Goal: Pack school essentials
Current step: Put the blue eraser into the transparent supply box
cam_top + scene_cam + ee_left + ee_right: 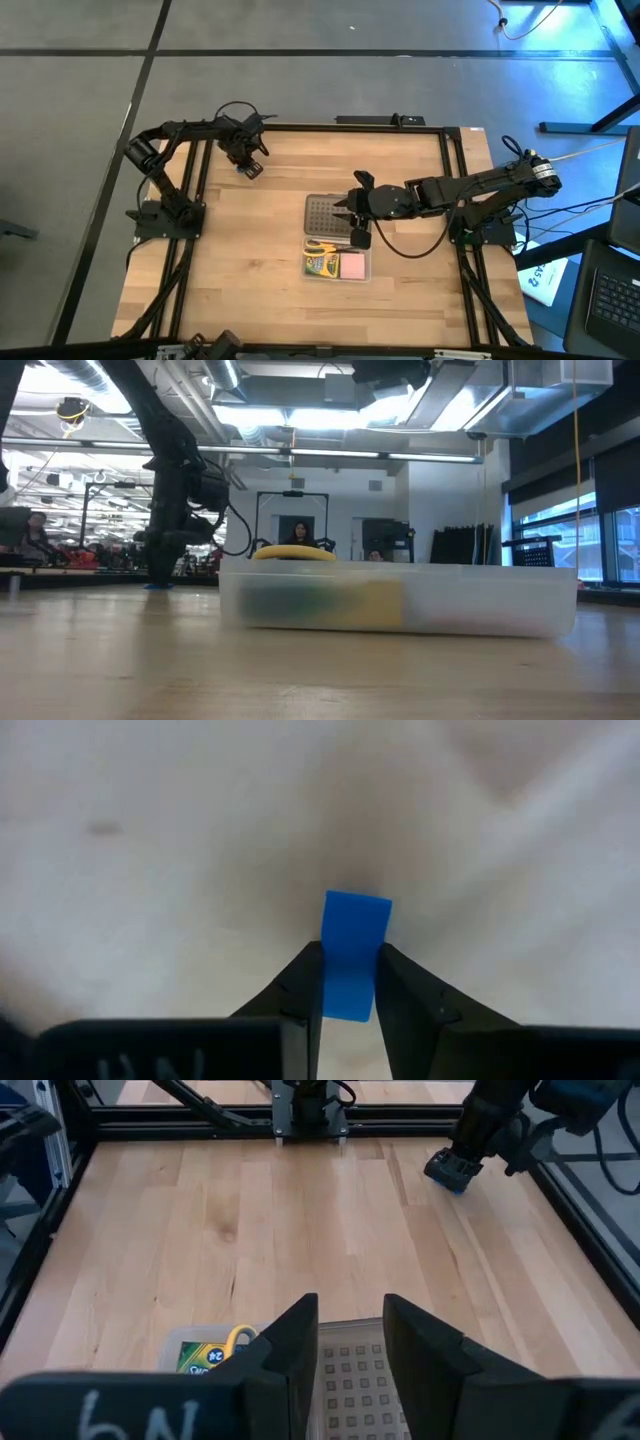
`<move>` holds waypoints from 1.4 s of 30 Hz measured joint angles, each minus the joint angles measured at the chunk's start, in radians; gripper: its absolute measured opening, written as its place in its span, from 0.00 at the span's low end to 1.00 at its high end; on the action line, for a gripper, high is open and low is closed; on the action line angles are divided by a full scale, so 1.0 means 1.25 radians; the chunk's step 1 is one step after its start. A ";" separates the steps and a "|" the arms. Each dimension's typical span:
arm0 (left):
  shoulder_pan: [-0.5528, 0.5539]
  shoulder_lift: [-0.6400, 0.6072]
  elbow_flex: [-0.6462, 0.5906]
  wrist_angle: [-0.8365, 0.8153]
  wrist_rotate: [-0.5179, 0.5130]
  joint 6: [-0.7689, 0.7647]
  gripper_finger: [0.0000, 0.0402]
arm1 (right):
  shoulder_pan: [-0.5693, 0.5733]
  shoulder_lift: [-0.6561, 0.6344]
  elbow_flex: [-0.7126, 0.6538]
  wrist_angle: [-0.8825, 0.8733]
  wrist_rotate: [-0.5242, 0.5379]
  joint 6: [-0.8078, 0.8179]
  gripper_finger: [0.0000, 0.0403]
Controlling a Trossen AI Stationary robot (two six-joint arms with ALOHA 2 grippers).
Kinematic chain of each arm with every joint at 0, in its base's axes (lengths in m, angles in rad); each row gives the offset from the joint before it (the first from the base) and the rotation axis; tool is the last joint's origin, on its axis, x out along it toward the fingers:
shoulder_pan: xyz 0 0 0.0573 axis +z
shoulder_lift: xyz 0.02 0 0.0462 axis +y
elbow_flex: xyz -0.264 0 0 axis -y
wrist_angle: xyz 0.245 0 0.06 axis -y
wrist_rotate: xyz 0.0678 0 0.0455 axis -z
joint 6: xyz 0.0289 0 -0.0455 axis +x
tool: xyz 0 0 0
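My left gripper is low at the table's far left and is shut on the tiny blue eraser. My right gripper hangs open above the grey perforated lid, touching nothing, with its fingers pointing toward the left arm. The clear case lies just near of the lid. In it are the green-and-yellow crayon box, the yellow-handled scissors and the pink sticky-note pad. In the low view the case is a blur with a yellow handle above its rim. No pencils or pale stick show. My left gripper pinches the blue eraser between its two fingers, on the eraser's two long sides at its near half. The far half sticks out past the fingertips toward the wooden table. Whether that end touches the table, I cannot tell.
The wooden tabletop is bare between the left gripper and the case. A black frame runs around the table's edges. The right wrist view shows the left gripper at the far side. People and room fittings stand beyond the table in the low view.
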 joint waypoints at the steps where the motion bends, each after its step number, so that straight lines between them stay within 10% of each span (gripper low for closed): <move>1: -0.010 -0.007 -0.001 -0.006 0.012 -0.004 0.16 | 0.000 0.000 0.000 0.000 0.000 0.000 0.29; 13: -0.182 -0.174 0.000 -0.061 0.059 -0.136 0.17 | 0.002 -0.063 0.000 -0.109 -0.047 0.010 0.29; 23: -0.512 -0.313 0.001 0.040 0.087 -0.306 0.17 | 0.002 -0.108 0.000 -0.242 -0.042 0.042 0.29; 42: -0.865 -0.112 0.002 0.551 0.002 -0.299 0.17 | 0.002 -0.109 0.000 -0.392 -0.048 0.151 0.29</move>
